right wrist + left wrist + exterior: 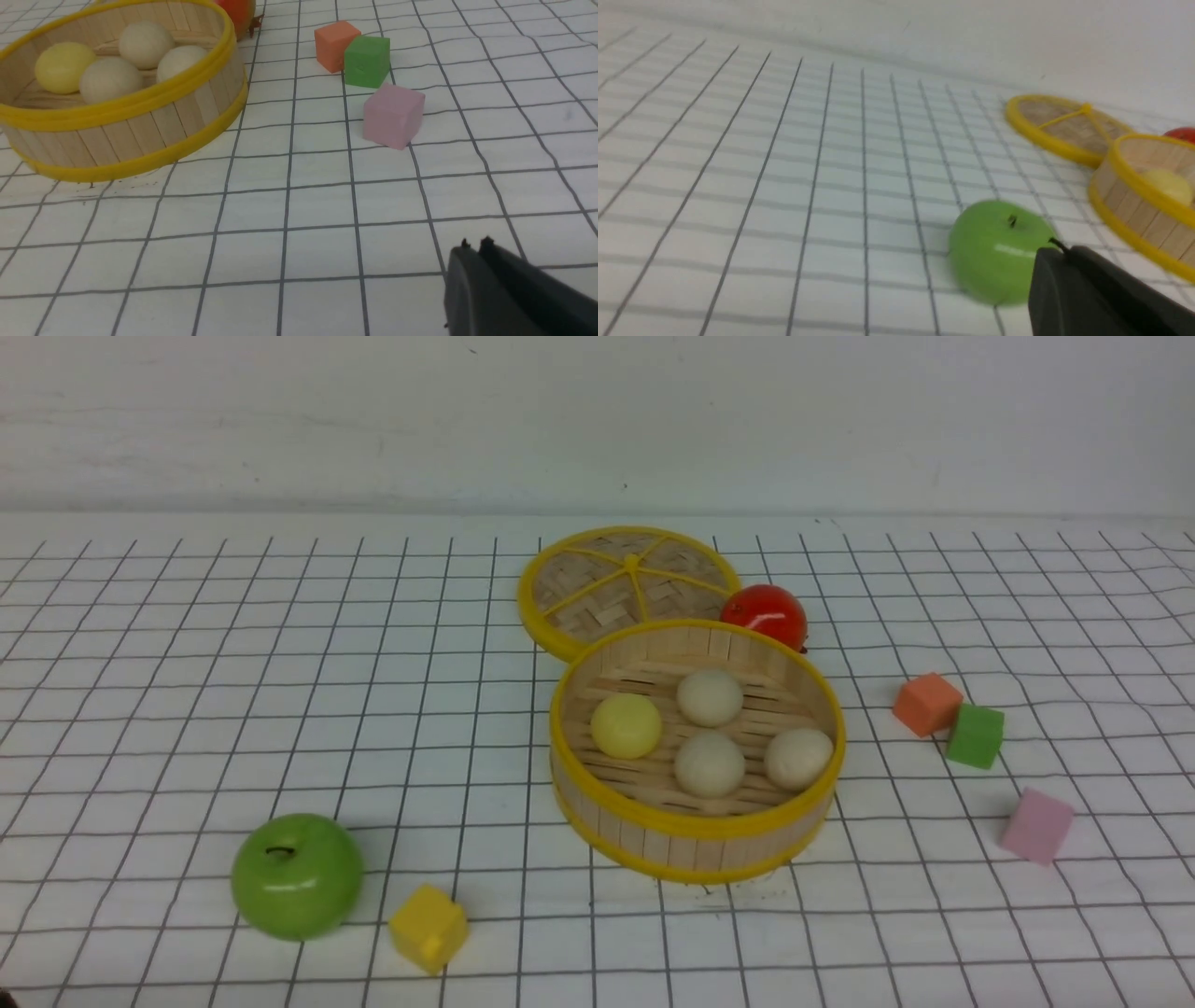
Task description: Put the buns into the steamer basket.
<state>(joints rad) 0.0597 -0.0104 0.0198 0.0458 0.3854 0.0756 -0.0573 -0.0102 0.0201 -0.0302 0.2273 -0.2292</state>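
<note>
The steamer basket (695, 826) stands mid-table; it also shows in the right wrist view (140, 126) and the left wrist view (1134, 205). Inside it lie the pale yellow bun (625, 725) and three cream buns, at the back (709, 696), the middle (709, 763) and the right (798, 758). Neither arm shows in the front view. My left gripper (1057, 249) is shut and empty, near the green apple. My right gripper (474, 247) is shut and empty over bare cloth, well off from the basket.
A woven lid (627, 586) and a red tomato-like ball (766, 613) lie behind the basket. A green apple (297, 875) and a yellow cube (428, 926) sit front left. Orange (926, 704), green (975, 735) and pink (1036, 825) cubes sit right.
</note>
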